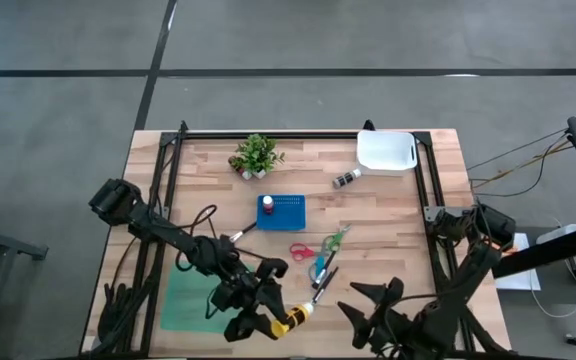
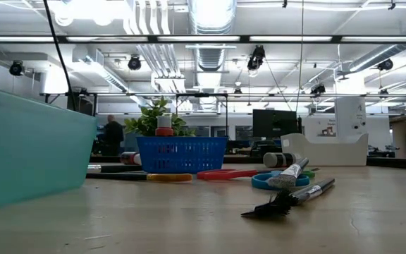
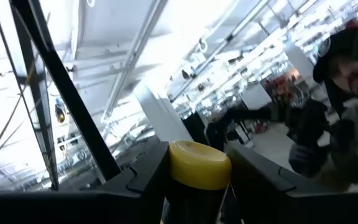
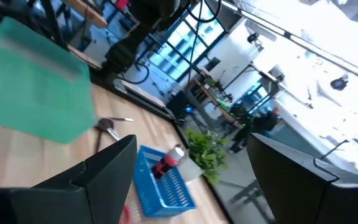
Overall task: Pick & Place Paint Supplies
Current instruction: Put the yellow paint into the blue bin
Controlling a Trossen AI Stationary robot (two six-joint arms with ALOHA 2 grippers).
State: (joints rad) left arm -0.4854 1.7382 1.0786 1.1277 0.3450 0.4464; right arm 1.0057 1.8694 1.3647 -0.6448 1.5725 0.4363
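My left gripper (image 1: 268, 322) is near the table's front edge, shut on a yellow paint bottle (image 3: 199, 163) whose white tip pokes out past the fingertips. To its right my right gripper (image 1: 368, 308) stands open with nothing between its fingers (image 4: 110, 163). A blue basket (image 1: 281, 211) at mid-table holds a white-capped red bottle (image 1: 266, 205). Red scissors (image 1: 303, 250), green scissors (image 1: 336, 238), blue scissors (image 1: 320, 268) and dark-handled brushes (image 1: 324, 284) lie flat on the table just right of the basket. Another small bottle (image 1: 346, 178) lies farther back. My left gripper pinches the bottle's body near its yellow base (image 3: 197, 186) between its two fingers (image 3: 143, 177). The fingers lie across the bottle and slant upward toward the table's right. The base faces back toward the wrist. The bottle is lifted clear of the table.
A green bin (image 1: 190, 298) sits at the front left beside my left arm. A white tray (image 1: 386, 152) and a small potted plant (image 1: 256, 155) stand at the back. Bare wood lies between the basket and the back edge.
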